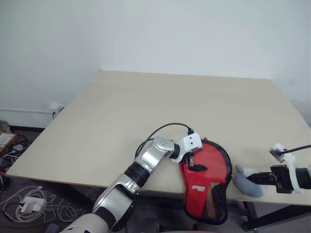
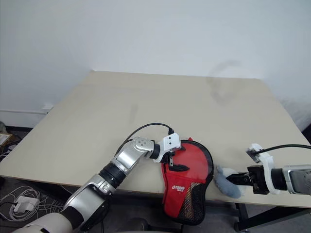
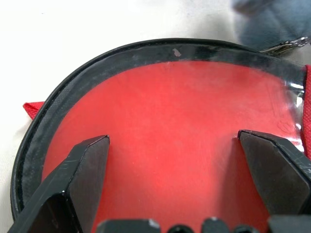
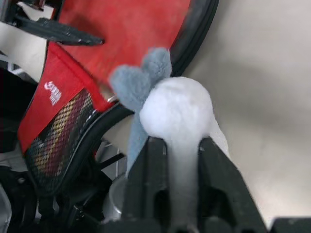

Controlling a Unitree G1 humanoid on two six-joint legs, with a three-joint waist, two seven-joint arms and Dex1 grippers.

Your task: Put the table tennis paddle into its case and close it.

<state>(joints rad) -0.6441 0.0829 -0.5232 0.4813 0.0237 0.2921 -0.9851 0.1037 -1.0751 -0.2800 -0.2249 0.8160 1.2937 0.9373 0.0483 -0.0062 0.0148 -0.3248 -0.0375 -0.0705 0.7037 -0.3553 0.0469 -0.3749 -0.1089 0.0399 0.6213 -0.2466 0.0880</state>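
Pinching a grey-and-white plush charm between its black fingers, the right gripper sits at the table's near edge, just right of the case. The charm joins the case's rim by a small metal clasp. Over the case's round red face, the left gripper holds its jaws spread wide with nothing between them. The case lies on the beige table with its narrow end, red fabric with a white logo and black mesh, hanging past the near edge. Behind the clear panel, a flat red surface shows; whether it is the paddle cannot be told.
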